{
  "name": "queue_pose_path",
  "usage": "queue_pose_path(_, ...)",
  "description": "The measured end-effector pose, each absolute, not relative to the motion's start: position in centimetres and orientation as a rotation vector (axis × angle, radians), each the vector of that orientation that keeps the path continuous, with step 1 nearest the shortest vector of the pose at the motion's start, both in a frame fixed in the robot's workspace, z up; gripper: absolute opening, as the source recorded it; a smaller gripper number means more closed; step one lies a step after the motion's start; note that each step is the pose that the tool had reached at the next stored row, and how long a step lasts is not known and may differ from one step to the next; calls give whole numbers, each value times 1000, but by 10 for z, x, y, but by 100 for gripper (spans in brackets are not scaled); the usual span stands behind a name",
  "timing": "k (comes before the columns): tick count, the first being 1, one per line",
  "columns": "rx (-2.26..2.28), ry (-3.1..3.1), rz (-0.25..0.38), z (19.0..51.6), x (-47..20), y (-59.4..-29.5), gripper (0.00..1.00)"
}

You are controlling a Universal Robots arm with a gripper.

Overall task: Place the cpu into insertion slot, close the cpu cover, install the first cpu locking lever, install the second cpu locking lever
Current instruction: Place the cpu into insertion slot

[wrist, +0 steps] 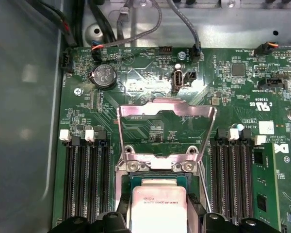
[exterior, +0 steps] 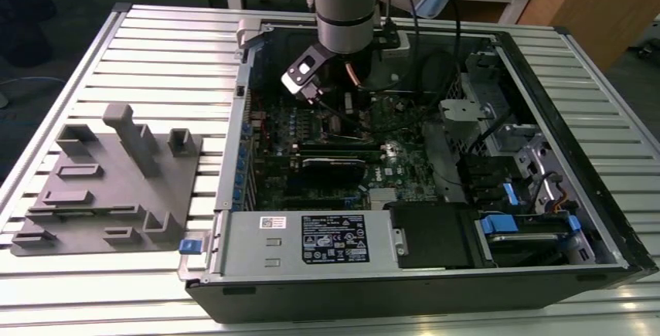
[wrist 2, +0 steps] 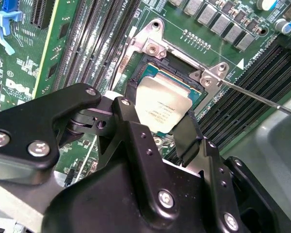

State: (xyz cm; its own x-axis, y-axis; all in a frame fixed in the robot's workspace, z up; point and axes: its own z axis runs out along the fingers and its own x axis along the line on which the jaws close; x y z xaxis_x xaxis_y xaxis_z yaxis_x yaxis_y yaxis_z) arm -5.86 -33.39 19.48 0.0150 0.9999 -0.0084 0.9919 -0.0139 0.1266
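The black two-fingered hand (wrist 2: 157, 116) is clamping its fingers (wrist 2: 186, 138) on opposite edges of the cpu (wrist 2: 164, 108), a small flat square chip with a dull silvery top. The cpu is hanging right over the insertion slot (wrist 2: 172, 62), a small square socket with a dark centre and silvery metal rim set in the green circuit board (wrist: 150, 87); whether it is touching the slot I cannot tell. A thin silvery wire locking lever (wrist 2: 262, 99) is sticking out from one corner of the slot. Just beyond the slot, the cpu cover (wrist: 131, 111), a thin square silvery metal frame with a large window, is resting open. Long narrow black memory slots (wrist: 85, 179) are flanking the slot on both sides. In the exterior view, the grey robot arm (exterior: 345, 11) is reaching down to the slot inside the open black computer case (exterior: 413, 290), which is resting on the ribbed metal desk (exterior: 154, 42). Well apart from the slot, toward the exterior view's left, a grey moulded fixture block (exterior: 113, 174) is lying on the desk.
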Motion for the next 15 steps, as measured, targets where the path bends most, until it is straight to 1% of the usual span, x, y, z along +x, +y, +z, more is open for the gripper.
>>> queue_pose_path(15,2161,2142,128,194,-59,-334,54)
